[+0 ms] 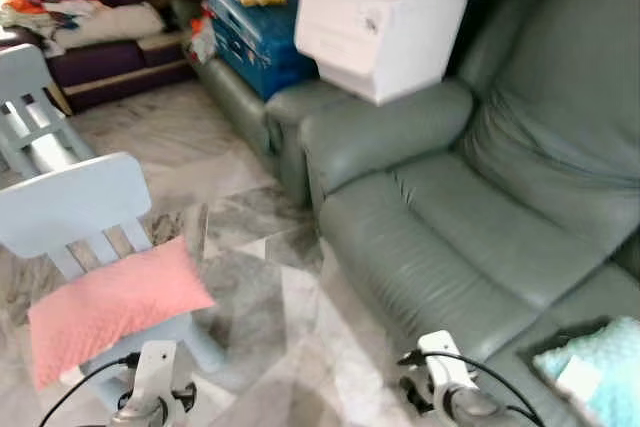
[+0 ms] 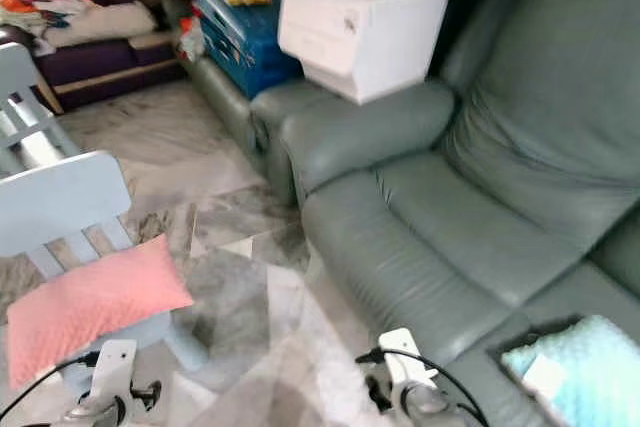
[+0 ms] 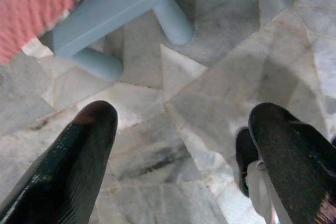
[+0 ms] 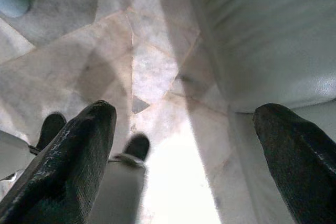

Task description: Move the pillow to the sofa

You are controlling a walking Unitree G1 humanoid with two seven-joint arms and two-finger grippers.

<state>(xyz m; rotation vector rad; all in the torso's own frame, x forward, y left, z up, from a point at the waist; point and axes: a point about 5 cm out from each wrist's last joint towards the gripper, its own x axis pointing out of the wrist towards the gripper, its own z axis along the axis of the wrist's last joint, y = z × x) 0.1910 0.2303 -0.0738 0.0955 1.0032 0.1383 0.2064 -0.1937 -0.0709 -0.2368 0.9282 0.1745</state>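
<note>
A pink pillow (image 1: 110, 307) lies on the seat of a small light-blue chair (image 1: 75, 202) at the lower left. The grey-green leather sofa (image 1: 480, 237) fills the right half of the view, a teal pillow on its seat. My left gripper (image 3: 181, 129) hangs open over the marble floor, close to the chair's legs and the pillow's edge (image 3: 47, 3). My right gripper (image 4: 184, 129) is open too, low beside the sofa's front (image 4: 268, 40). Both wrists (image 1: 155, 387) show at the bottom edge.
A white box (image 1: 380, 32) sits on the sofa's arm, with blue crates (image 1: 255, 37) behind it. A second light-blue chair (image 1: 30, 112) stands at the far left. A teal pillow (image 1: 600, 372) lies on the sofa at the lower right. Marble floor (image 1: 270, 277) lies between chair and sofa.
</note>
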